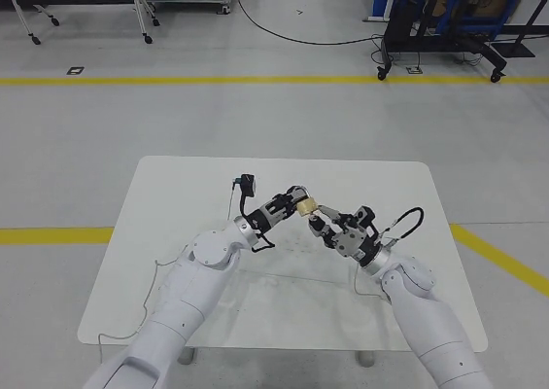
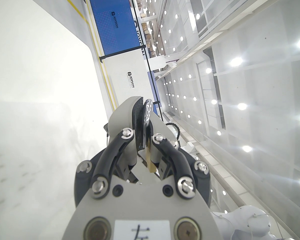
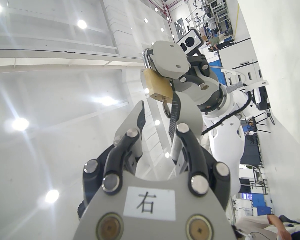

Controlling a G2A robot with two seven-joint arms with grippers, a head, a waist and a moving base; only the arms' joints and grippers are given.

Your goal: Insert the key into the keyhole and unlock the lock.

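Note:
Above the middle of the white table, my left gripper (image 1: pixel 296 199) is shut on a brass padlock (image 1: pixel 306 205). In the left wrist view the silver shackle (image 2: pixel 147 111) is pinched between the fingertips of that gripper (image 2: pixel 143 107), and the brass body (image 2: pixel 150 161) hangs between the fingers. In the right wrist view, a small key (image 3: pixel 166 109) sticks out of the keyhole in the padlock (image 3: pixel 158 87). My right gripper (image 3: pixel 158 107) is open around the key, one pad (image 3: pixel 175 106) close beside it. From above, the right gripper (image 1: pixel 323 220) faces the lock.
Both arms hover over the white table (image 1: pixel 196 292), whose rounded far edge (image 2: pixel 85 48) runs past the left gripper. Yellow floor lines (image 1: pixel 41 235) flank the table. A dark wheeled frame (image 1: pixel 439 39) stands far behind.

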